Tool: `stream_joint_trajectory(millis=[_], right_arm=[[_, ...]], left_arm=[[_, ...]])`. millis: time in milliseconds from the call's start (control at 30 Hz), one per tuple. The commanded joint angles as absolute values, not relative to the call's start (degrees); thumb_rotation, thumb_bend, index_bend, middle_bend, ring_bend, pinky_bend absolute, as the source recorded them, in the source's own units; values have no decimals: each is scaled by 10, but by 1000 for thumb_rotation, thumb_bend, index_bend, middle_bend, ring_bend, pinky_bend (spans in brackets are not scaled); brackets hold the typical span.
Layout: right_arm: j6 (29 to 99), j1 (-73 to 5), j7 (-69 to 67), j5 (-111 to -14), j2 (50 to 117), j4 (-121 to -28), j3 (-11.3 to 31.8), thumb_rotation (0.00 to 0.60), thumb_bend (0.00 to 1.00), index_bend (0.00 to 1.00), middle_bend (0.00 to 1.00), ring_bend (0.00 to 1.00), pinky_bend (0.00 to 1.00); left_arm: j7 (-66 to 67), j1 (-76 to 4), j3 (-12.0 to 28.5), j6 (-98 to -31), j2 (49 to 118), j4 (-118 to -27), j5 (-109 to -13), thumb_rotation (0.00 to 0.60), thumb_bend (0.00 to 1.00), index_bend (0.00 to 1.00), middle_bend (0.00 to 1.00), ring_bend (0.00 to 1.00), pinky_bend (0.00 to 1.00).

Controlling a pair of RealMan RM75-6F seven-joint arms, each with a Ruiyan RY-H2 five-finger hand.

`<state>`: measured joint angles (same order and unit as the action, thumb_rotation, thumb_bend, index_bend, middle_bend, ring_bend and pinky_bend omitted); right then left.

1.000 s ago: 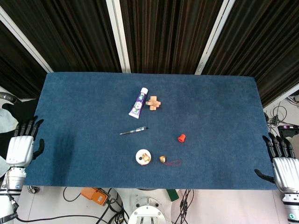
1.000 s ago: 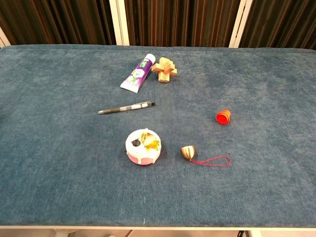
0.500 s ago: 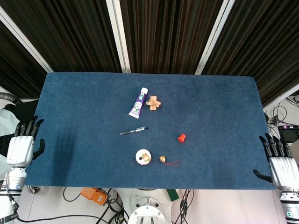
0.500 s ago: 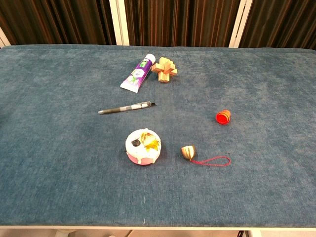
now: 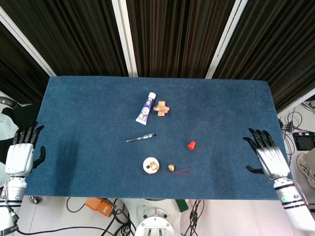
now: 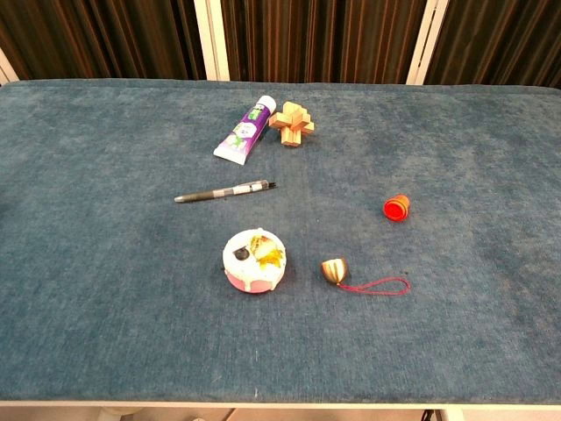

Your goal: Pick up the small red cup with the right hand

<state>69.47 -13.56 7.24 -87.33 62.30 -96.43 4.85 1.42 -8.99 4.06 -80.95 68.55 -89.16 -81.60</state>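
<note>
Because the right hand (image 5: 268, 158) (fingers spread, holding nothing) is well apart from the small red cup (image 5: 191, 145), a hasty reach could tip it over.

The tube (image 5: 145, 108) is set just left of the puzzle (image 5: 161, 108), behind the pen (image 5: 141, 138). The cup (image 5: 191, 145) is placed right of the pen, behind the bell (image 5: 171, 167); the cake (image 5: 151, 165) is laid left of the bell.
</note>
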Motion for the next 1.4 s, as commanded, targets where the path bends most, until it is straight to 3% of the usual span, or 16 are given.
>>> stream_joint_trajectory(millis=[33,500,833,1400], right_arm=[[621,-199,63,-853,644,-945,73,600,365,282,67,67,5],[463,-338,53,-816,764,-847,85,600,400,357,67,71,14],[439,-381,37,-807,830,-783,81,600,400,403,67,73,14],[439,-409,4,-808,868,-731,68,600,401,485,71,92,23]], left_arm=[[17,-90,40,-811,686,-891,-818,600,533,111,24,58,43],[15,-90,45,-807,685,-890,-807,600,533,112,24,58,43],[16,-92,44,-806,685,-888,-810,600,534,112,24,58,43],[14,-93,46,-802,686,-885,-806,600,533,112,24,58,43]])
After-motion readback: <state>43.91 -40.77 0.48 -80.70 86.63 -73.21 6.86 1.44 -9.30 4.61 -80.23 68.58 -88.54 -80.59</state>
